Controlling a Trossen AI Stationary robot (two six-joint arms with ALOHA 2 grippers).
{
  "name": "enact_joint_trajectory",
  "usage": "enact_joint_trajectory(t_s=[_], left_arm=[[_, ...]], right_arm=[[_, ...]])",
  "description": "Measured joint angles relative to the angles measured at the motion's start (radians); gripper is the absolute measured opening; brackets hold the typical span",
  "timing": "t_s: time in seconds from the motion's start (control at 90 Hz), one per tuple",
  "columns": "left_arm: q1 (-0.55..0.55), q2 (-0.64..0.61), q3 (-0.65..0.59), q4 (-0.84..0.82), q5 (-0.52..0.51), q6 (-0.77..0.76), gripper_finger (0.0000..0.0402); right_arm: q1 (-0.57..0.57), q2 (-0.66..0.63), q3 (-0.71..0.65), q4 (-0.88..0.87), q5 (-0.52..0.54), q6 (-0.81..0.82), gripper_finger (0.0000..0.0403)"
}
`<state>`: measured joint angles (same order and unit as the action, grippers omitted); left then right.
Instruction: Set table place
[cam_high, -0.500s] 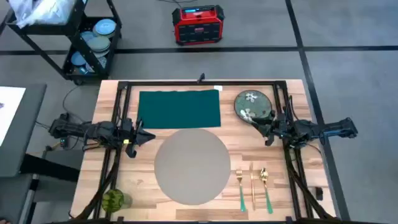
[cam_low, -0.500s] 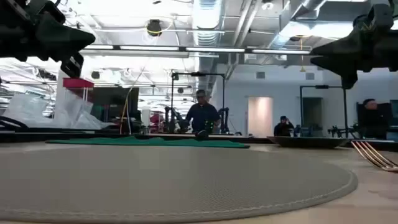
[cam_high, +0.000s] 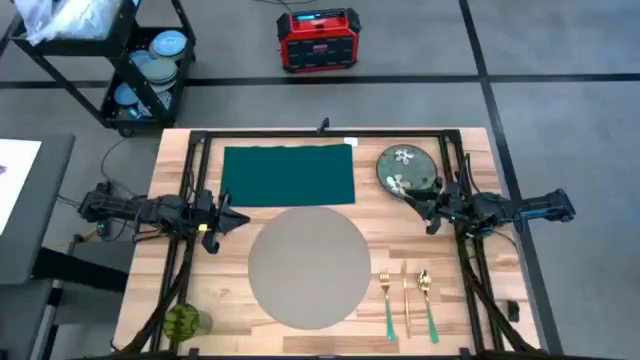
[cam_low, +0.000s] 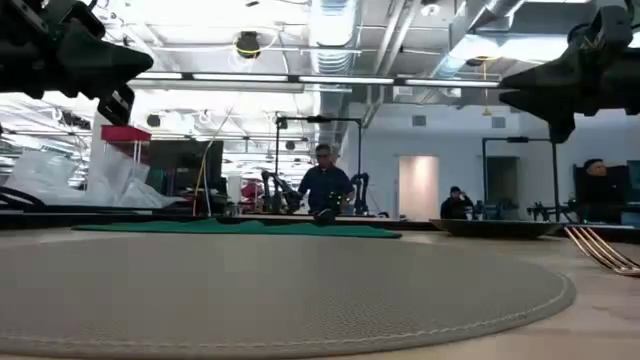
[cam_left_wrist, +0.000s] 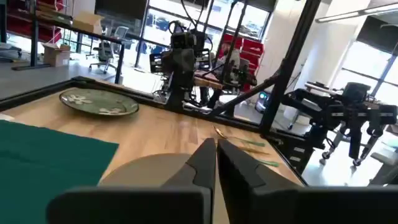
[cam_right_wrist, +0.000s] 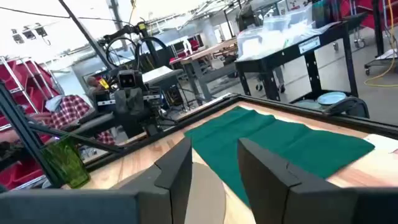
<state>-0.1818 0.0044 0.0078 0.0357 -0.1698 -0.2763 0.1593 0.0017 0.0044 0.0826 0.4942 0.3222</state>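
The round grey-taupe placemat (cam_high: 308, 265) lies flat on the light-wood table (cam_high: 470, 150), at its middle near side. A dark green napkin (cam_high: 289, 175) lies flat beyond it, and a dark floral plate (cam_high: 408, 168) rests at the far right. My left gripper (cam_high: 235, 221) hangs shut above the table, just left of the placemat; its fingers (cam_left_wrist: 216, 144) point toward my right arm. My right gripper (cam_high: 412, 200) hangs open over the plate's near edge, pointing toward the napkin (cam_right_wrist: 280, 140). In the low view both grippers stay well above the placemat (cam_low: 270, 285).
Gold cutlery with green handles (cam_high: 405, 300) lies right of the placemat. A green glass (cam_high: 183, 322) stands at the near left corner. A black frame (cam_high: 325, 133) runs along the table's far edge and sides. Off the table are a black cart with blue dishes (cam_high: 150, 65) and a red box (cam_high: 318, 40).
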Motion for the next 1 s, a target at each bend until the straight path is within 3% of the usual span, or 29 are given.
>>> enact_joint_trajectory(t_s=[0.644, 0.789, 1.0], left_arm=[[0.000, 0.000, 0.000, 0.000, -0.001, 0.000, 0.0000], [0.000, 0.000, 0.000, 0.013, -0.071, 0.011, 0.0000], [0.001, 0.000, 0.000, 0.017, -0.078, 0.020, 0.0000]], right_arm=[[0.000, 0.000, 0.000, 0.000, 0.000, 0.000, 0.0118], [0.000, 0.000, 0.000, 0.000, 0.000, 0.000, 0.0118], [0.000, 0.000, 0.000, 0.000, 0.000, 0.000, 0.0118]])
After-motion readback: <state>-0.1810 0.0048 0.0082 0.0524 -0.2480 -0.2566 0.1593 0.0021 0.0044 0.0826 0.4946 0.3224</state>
